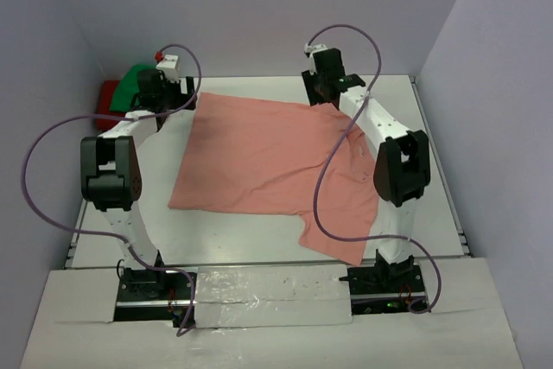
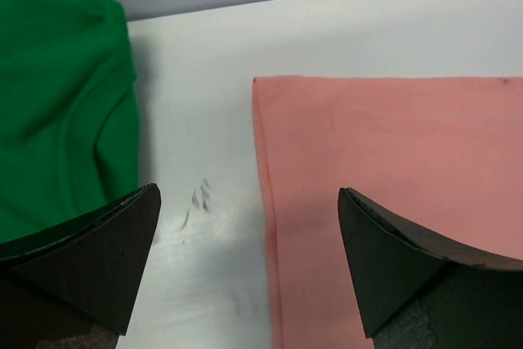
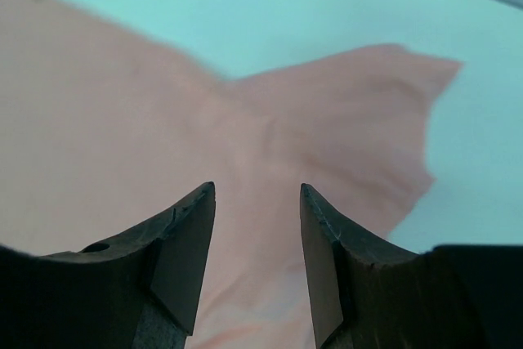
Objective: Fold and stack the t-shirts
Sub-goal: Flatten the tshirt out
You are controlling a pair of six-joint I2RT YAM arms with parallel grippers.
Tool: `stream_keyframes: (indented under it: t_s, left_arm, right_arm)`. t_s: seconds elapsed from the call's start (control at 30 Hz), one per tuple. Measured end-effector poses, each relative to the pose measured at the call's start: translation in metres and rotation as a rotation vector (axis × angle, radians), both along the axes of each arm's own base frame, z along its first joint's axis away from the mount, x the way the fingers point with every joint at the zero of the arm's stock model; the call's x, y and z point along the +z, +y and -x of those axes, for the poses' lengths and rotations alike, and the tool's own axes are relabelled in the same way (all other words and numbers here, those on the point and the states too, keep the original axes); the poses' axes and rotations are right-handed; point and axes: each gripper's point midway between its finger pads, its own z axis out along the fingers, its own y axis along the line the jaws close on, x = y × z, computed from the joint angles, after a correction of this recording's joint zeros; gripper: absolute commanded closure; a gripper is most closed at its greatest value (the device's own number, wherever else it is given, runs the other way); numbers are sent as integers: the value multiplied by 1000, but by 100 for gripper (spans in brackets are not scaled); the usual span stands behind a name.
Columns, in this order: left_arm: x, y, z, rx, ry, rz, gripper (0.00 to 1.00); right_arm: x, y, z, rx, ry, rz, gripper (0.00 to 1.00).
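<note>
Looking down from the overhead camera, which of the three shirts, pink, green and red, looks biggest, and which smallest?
1. Salmon-pink t-shirt, spread out, by far the largest.
2. Green t-shirt.
3. Red t-shirt.
Green over red is unsure: both lie folded and partly hidden by the left arm.

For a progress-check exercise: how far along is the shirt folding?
Done: green and red t-shirts folded and stacked. In hand: the salmon-pink cotton t-shirt lies spread out; left gripper and right gripper hover open over its far corners. Left: folding it, then stacking it with the folded bright green t-shirt and red t-shirt in the far-left corner.
</note>
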Motion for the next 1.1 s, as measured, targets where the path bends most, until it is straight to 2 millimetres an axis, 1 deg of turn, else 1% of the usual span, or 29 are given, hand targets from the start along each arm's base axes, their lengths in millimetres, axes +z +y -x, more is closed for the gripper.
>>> stream_keyframes:
  t_s: [0.03, 0.07, 0.1, 0.17, 0.2, 0.3, 0.37, 0.43, 0.53, 0.63, 0.77, 0.87, 0.97, 1.1]
  left_arm:
    - [-4, -4, -9, -8, -1, -4, 1]
    - [-9, -7, -16, -15, 1, -7, 1]
    - [-11, -9, -20, -17, -1, -10, 1]
    - [-15, -13, -26, -22, -5, -14, 1]
    - [-17, -15, -27, -24, -5, -17, 1]
    - [-20, -18, -27, -27, -4, -24, 1]
    - [-20, -18, -27, -28, -5, -28, 1]
    - [-19, -19, -28, -28, -11, -32, 1]
    - [-18, -18, -28, -30, -20, -38, 1]
    - [-23, -17, -21, -30, -9, -42, 1]
    - [-31, -17, -13, -31, 10, -45, 1]
    - [-33, -16, -9, -30, 18, -46, 1]
    - [-25, -15, -5, -27, 8, -45, 1]
    - [-7, -11, 1, -19, -22, -43, 1]
  right_arm:
    - [3, -10, -16, -48, -23, 19, 47]
    - [1, -24, -32, -104, -38, 45, 47]
    - [-2, -35, -43, -144, -45, 63, 47]
    - [-14, -66, -62, -236, -44, 112, 47]
    - [-23, -82, -67, -277, -31, 138, 47]
    - [-44, -119, -76, -362, 12, 193, 46]
    - [-54, -140, -82, -410, 28, 219, 45]
    - [-59, -157, -85, -446, 40, 243, 44]
    - [-59, -176, -86, -482, 44, 257, 43]
    - [-60, -188, -86, -495, 50, 245, 43]
    - [-63, -199, -86, -488, 70, 194, 41]
    - [-65, -205, -92, -469, 80, 104, 41]
    - [-65, -216, -101, -460, 78, -11, 41]
    - [-66, -231, -106, -457, 78, -137, 41]
